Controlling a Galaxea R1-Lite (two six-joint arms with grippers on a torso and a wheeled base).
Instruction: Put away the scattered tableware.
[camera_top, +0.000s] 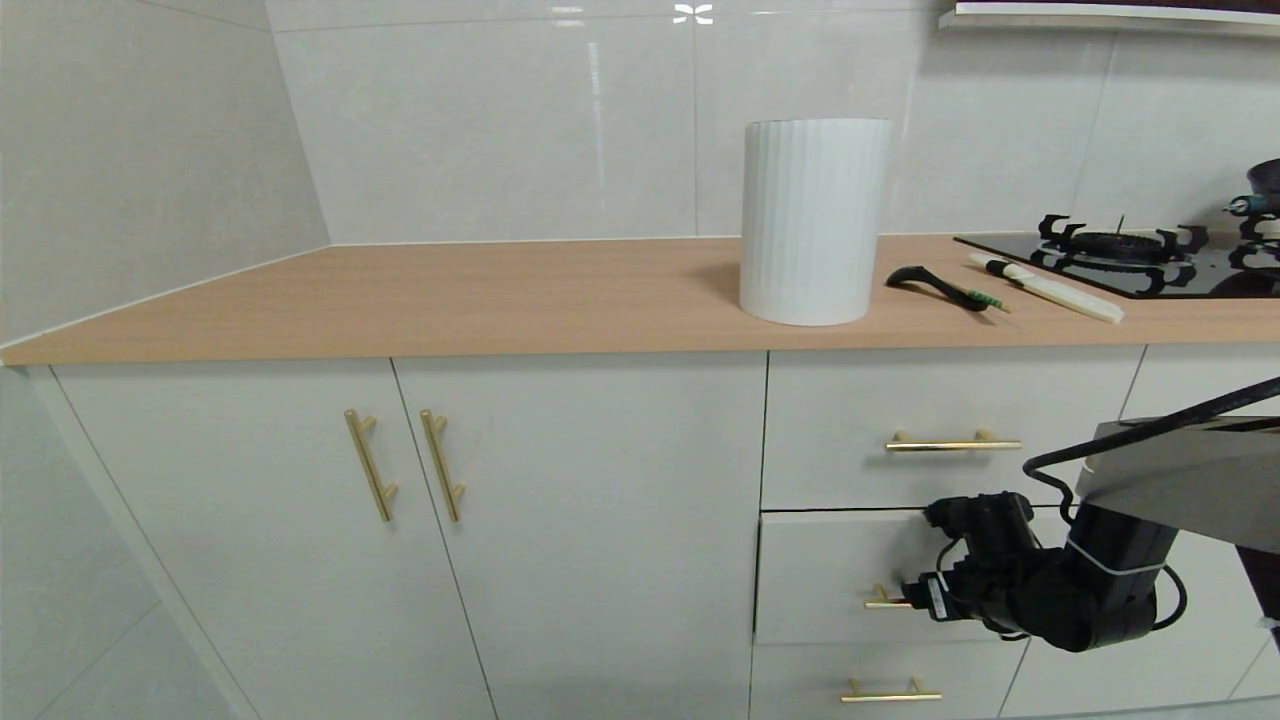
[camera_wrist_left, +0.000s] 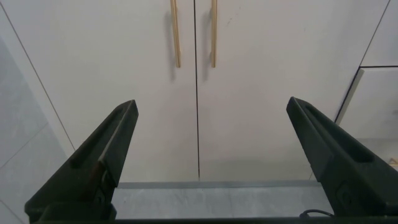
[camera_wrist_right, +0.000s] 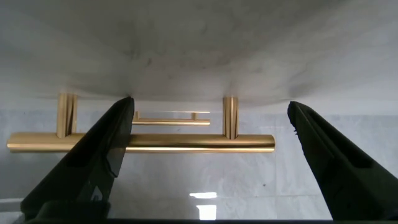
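Tableware lay on the wooden counter (camera_top: 500, 295), and you could see two pieces there: a black utensil (camera_top: 935, 285) and a long pale utensil (camera_top: 1050, 288). They lay side by side without touching, between the white ribbed canister (camera_top: 812, 220) and the gas hob (camera_top: 1120, 255). The pale one ran just beside the hob's left edge. The canister stood upright, near the black utensil on its left.

Your right gripper (camera_top: 915, 595) sat low in front of the drawer stack, at the gold handle (camera_top: 885, 602) of the middle drawer. From its wrist camera you saw the jaws spread wide, with the handle's bar (camera_wrist_right: 186, 143) running across the gap and nothing pinched.

Your left gripper (camera_wrist_left: 211, 143) faced the pair of cabinet doors (camera_wrist_left: 267, 93), jaws likewise spread and holding nothing. The two upright gold door handles (camera_wrist_left: 176, 34) stood well beyond its fingers.
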